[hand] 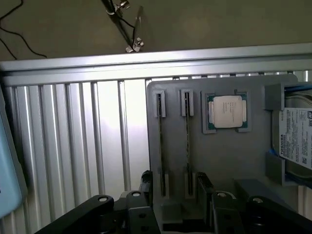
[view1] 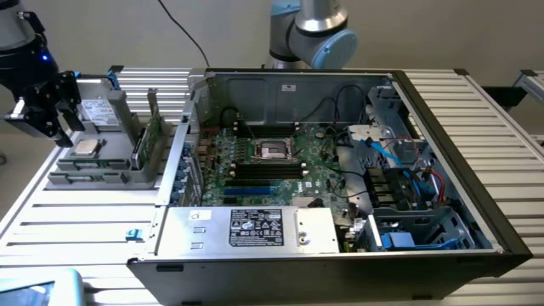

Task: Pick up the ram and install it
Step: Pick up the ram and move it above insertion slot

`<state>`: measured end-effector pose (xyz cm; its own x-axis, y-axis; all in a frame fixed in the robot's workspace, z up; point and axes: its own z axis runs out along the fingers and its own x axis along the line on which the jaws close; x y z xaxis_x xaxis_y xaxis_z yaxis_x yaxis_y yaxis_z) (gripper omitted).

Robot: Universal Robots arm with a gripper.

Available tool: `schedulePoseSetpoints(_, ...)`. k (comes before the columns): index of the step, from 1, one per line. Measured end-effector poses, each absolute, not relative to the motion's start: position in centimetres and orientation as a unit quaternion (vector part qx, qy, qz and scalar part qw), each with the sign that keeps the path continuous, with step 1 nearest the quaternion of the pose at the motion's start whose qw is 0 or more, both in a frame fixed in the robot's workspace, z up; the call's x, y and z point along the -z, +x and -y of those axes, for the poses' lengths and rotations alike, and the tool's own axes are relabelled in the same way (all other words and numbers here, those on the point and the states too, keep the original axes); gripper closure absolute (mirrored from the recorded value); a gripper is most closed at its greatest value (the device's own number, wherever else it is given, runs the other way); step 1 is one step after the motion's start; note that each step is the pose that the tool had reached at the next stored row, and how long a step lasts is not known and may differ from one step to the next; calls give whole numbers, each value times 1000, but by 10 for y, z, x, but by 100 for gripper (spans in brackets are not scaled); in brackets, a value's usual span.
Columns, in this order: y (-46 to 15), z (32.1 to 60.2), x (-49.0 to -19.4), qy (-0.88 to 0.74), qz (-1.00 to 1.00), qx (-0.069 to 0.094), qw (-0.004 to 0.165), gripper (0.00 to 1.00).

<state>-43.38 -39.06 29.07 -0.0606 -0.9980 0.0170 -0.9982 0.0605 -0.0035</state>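
Two ram sticks stand on edge in slots of the grey holder; from above they read as thin dark lines, one ram stick beside the other. In the exterior view a green expansion card stands upright at the holder's side nearest the computer case. My gripper hangs open above the holder, its two dark fingers straddling the near ends of both sticks without holding anything. In the exterior view the gripper is at the far left, above the holder.
A silver processor chip and a grey drive with blue tabs sit in the same holder. The open computer case fills the middle, with the motherboard's black memory slots below the processor socket. Everything rests on a slatted metal table.
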Motion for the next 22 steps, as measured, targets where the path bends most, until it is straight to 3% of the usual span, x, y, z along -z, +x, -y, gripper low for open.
schedulePoseSetpoints(22,-427,398,-251,685,728,-4,7,51)
